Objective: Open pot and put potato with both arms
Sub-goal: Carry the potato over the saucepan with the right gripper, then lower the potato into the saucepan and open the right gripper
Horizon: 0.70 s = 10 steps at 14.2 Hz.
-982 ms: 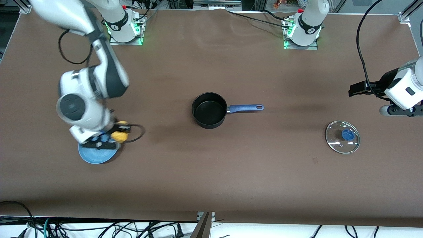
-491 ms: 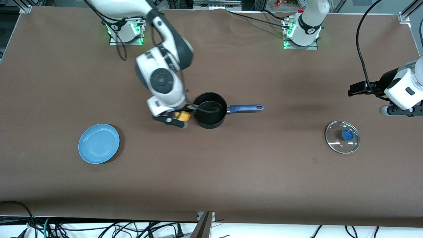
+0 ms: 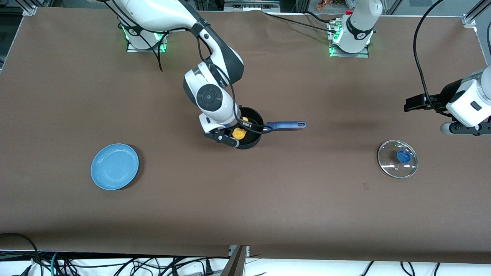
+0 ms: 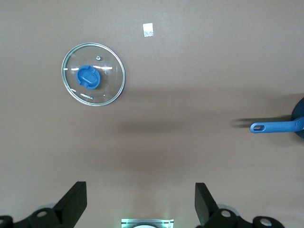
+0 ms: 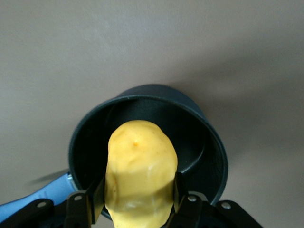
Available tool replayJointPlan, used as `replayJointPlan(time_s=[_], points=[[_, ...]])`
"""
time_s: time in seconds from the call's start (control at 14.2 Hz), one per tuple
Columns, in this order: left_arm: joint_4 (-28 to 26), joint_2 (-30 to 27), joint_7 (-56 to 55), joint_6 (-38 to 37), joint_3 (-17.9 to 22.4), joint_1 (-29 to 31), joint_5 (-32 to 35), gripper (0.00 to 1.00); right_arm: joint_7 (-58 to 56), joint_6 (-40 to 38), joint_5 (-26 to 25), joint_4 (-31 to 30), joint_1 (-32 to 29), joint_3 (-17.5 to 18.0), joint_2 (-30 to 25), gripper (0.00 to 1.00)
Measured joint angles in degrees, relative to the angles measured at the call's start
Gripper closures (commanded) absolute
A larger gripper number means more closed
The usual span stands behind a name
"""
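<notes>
Right gripper (image 3: pixel 234 135), centre of the front frame, pinches the potato (image 3: pixel 240 133) between its two fingers (image 5: pixel 95 194); in the right wrist view the potato (image 5: pixel 138 175) fills lower centre, hanging over the open mouth of the pot (image 5: pixel 199 137). Pot (image 3: pixel 253 142) sits mid-table, blue handle (image 3: pixel 285 125) pointing toward the left arm's end. Left gripper (image 4: pixel 140 202) hangs at the right edge of the front frame, fingers spread, holding nothing, arm waiting. Glass lid (image 3: pixel 397 159) lies on the table at lower right. Blue plate (image 3: pixel 114 166) at lower left.
</notes>
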Motion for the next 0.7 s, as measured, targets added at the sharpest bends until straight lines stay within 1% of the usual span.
replayJointPlan(time_s=[0.35,0.42,0.49,0.56,0.7], points=[[0.01,0.17,0.00,0.00,0.00,0.00,0.00,0.00,0.00,0.25,0.07,0.01,0.34,0.03,3.98,0.82],[0.01,0.20,0.00,0.00,0.00,0.00,0.00,0.00,0.00,0.61,0.10,0.01,0.43,0.03,4.67,0.64],[0.01,0.21,0.00,0.00,0.00,0.00,0.00,0.00,0.00,1.18,0.14,0.01,0.59,0.04,5.30,0.09],[0.02,0.22,0.00,0.00,0.00,0.00,0.00,0.00,0.00,1.67,0.16,0.02,0.74,0.04,5.83,0.00],[0.03,0.23,0.00,0.00,0.00,0.00,0.00,0.00,0.07,2.38,0.18,0.16,0.84,0.04,6.07,0.00]])
